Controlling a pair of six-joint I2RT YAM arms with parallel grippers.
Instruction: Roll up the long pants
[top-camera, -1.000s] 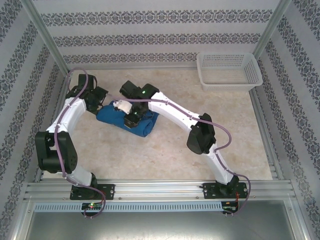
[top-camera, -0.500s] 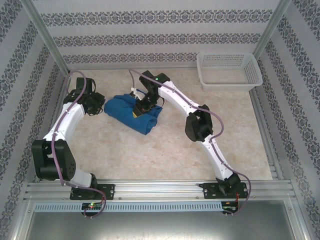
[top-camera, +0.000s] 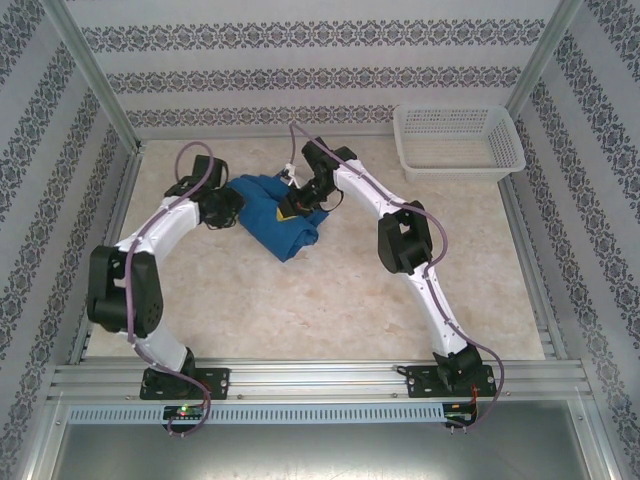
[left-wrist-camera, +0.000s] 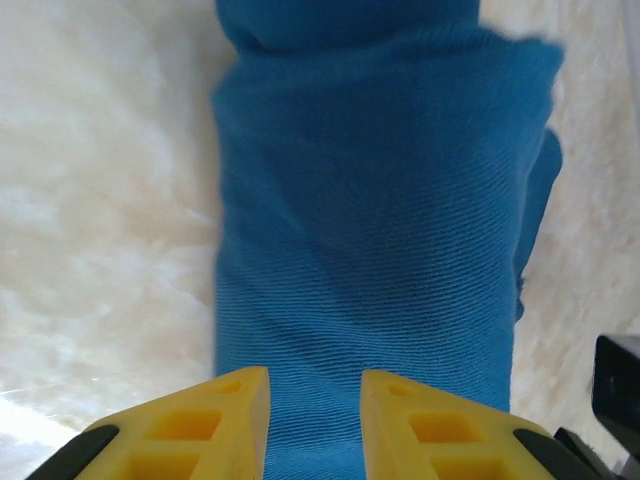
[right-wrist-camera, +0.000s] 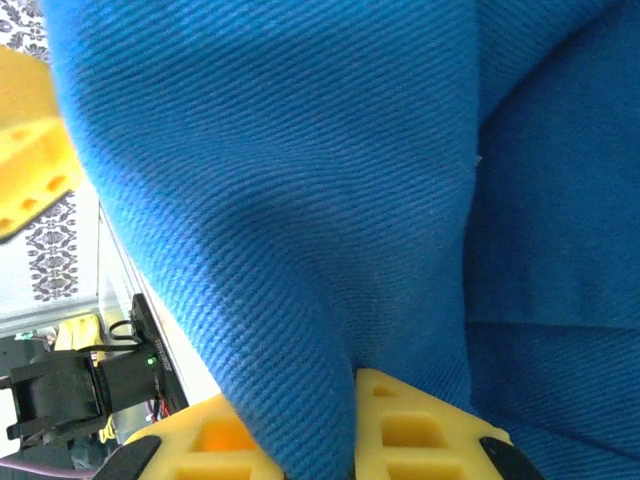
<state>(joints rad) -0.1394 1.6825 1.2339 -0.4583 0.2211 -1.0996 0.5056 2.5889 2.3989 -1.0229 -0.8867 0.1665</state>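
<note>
Pants: loose blue bundle, a little left of table centre, toward the back, between both grippers.
Right gripper: pinching a fold, likely to tighten the roll.
Left gripper: narrowly parted at the cloth — hold unclear.

The long pants (plain royal-blue, with a fine diagonal rib in the soft weave that can be made out up close) are seen gathered into a thick, loosely rolled bundle, and the two legs cannot be told apart. The bundle is placed well to the left of the white mesh basket and somewhat nearer than it, apart from it. It is set aslant, its broader, rumpled end turned toward the basket's level and its narrower end tapered away toward the near side, with folds overlapped along its length.
</note>
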